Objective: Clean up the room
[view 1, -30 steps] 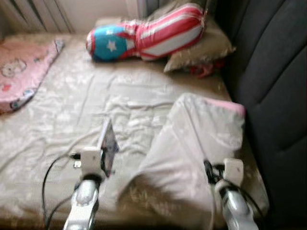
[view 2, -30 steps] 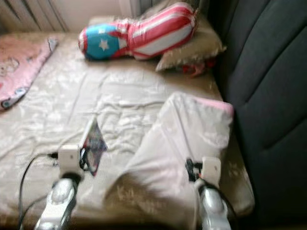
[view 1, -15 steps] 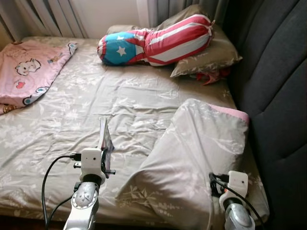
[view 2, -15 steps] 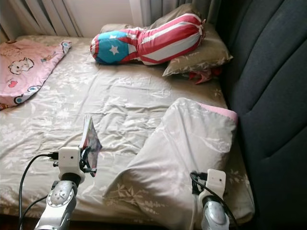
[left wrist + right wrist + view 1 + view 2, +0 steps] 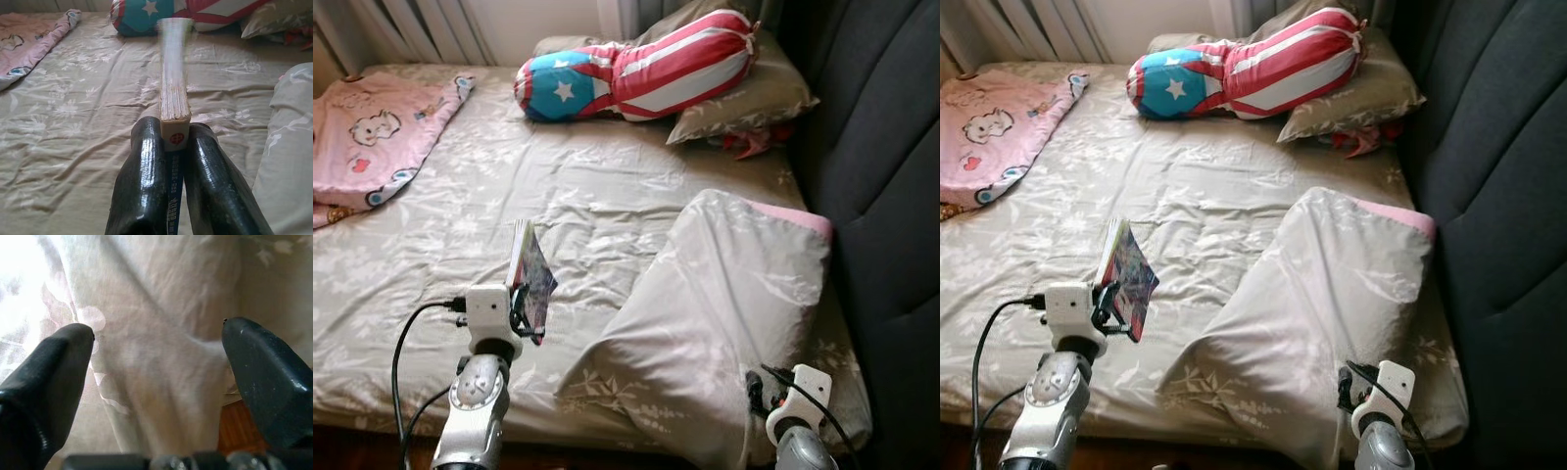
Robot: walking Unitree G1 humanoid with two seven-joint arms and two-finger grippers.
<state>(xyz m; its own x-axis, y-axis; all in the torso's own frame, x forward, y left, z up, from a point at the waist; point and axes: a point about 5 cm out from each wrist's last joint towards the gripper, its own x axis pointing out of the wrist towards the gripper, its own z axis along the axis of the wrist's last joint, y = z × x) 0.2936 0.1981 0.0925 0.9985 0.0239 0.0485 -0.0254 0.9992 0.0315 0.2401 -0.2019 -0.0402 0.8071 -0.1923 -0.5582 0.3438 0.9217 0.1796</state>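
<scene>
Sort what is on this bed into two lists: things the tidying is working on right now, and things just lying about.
In hand:
- book, clamped upright in the left tool
- big grey pillow, with the open right tool at its near end

Lying about:
- stars-and-stripes bolster
- grey floral pillow under the bolster
- pink cartoon blanket
- red item by the dark headboard

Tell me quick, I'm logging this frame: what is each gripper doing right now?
Left gripper: shut on a thin book, held above the bed.
Right gripper: open, holding nothing, at the folded duvet.
</scene>
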